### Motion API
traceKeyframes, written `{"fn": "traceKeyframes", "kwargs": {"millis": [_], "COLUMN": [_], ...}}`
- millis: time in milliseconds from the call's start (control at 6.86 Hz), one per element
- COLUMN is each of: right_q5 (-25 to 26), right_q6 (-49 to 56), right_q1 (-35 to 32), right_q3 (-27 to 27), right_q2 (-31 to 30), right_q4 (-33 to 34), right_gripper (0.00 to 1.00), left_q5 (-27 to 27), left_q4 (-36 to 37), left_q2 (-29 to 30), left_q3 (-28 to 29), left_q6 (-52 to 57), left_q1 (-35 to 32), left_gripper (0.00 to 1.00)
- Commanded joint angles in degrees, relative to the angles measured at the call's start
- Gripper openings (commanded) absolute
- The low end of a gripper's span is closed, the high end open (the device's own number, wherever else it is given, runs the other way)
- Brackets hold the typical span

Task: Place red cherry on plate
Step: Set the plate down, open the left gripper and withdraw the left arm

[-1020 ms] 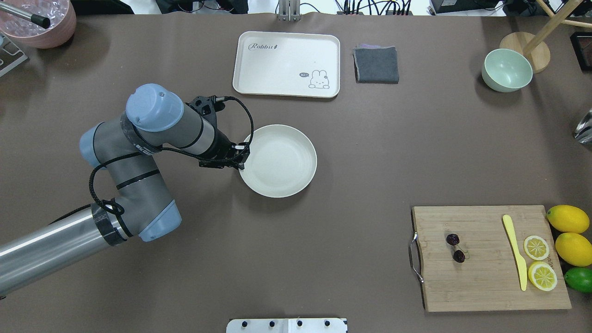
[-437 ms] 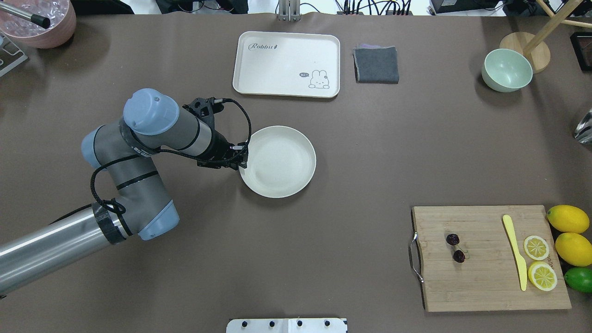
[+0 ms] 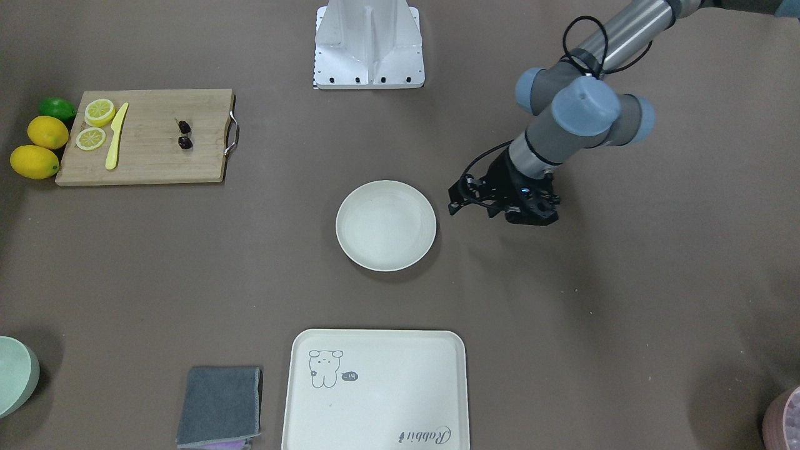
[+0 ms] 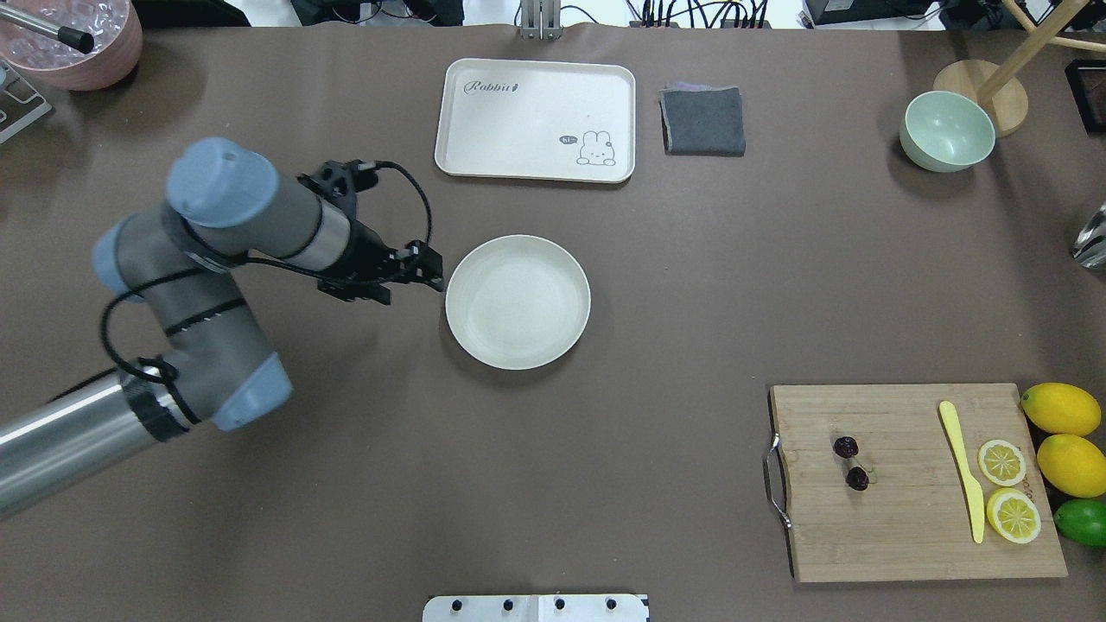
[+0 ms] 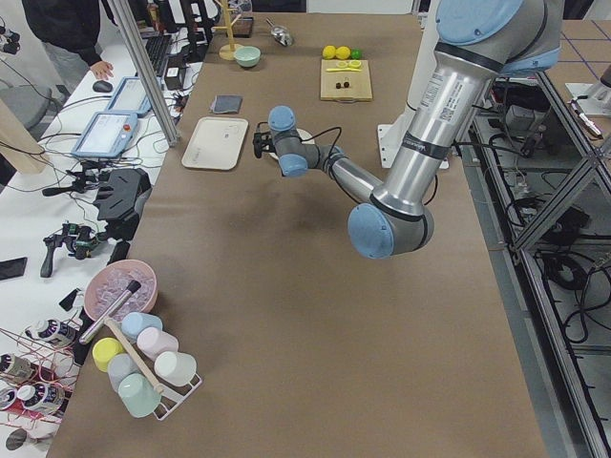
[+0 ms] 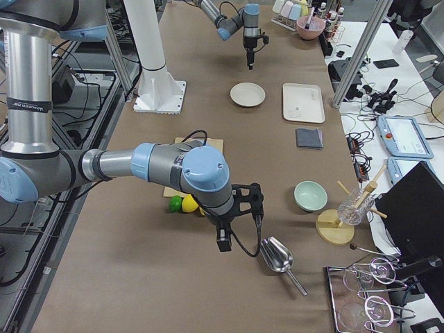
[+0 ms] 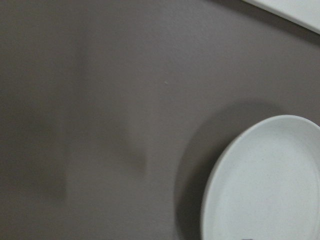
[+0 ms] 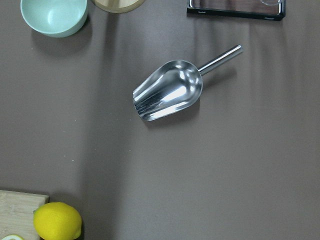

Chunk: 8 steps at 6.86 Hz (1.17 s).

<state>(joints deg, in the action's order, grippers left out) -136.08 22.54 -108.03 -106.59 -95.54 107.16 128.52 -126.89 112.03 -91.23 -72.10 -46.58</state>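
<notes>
Maroon on wood: find the red cherry on the cutting board, far off at the plate's 4 o'clock, lying roughly 12-to-6. Favour the nearer right gripper; leave the left gripper beside the plate's 9 o'clock rim. The left gripper's fingers are spread wide; cannot tell the spread of the right's.

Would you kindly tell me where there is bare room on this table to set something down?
Free: the table stretch between the plate and the cutting board; the empty plate; the board's strip between the red cherry and the yellow knife. Crowded: the board's right end, with lemon slices and whole fruit; the left gripper hangs beside the plate.
</notes>
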Motion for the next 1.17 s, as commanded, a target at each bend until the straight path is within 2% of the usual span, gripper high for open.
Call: {"fn": "traceKeyframes", "kwargs": {"millis": [0, 146, 291, 583, 728, 874, 1020], "right_q5": [-2.95, -2.96, -2.53, -2.17, -2.35, -0.87, 4.37], "right_q6": [-8.93, -14.4, -23.68, -36.39, -44.09, -50.6, -59.89], "right_q1": [6.21, 11.38, 16.66, 26.07, 29.68, 35.2, 41.78], "right_q3": [-1.07, -1.86, -3.78, -11.41, -15.88, -18.02, -22.3], "right_q2": [3.84, 7.09, 10.52, 12.73, 12.66, 12.66, 11.88], "right_q4": [0.15, 0.06, 0.06, -0.2, -0.2, -0.72, -2.3], "right_gripper": [1.0, 1.0, 1.0, 1.0, 1.0, 1.0, 1.0], "left_q5": [9.97, 14.35, 17.44, 23.24, 23.96, 24.15, 24.67], "left_q4": [-0.02, 1.63, 5.04, 13.2, 14.9, 16.22, 17.63], "left_q2": [-15.37, -17.61, -17.72, -17.72, -17.46, -16.85, -15.54], "left_q3": [-3.43, -1.95, -1.76, -2.63, -3.95, -4.31, -4.31], "left_q6": [19.51, 27.98, 32.67, 41.3, 41.94, 41.95, 41.95], "left_q1": [-15.05, -22.08, -26.06, -31.53, -31.81, -31.81, -31.73], "left_gripper": [0.99, 0.99, 0.99, 0.99, 0.99, 0.99, 0.99]}}
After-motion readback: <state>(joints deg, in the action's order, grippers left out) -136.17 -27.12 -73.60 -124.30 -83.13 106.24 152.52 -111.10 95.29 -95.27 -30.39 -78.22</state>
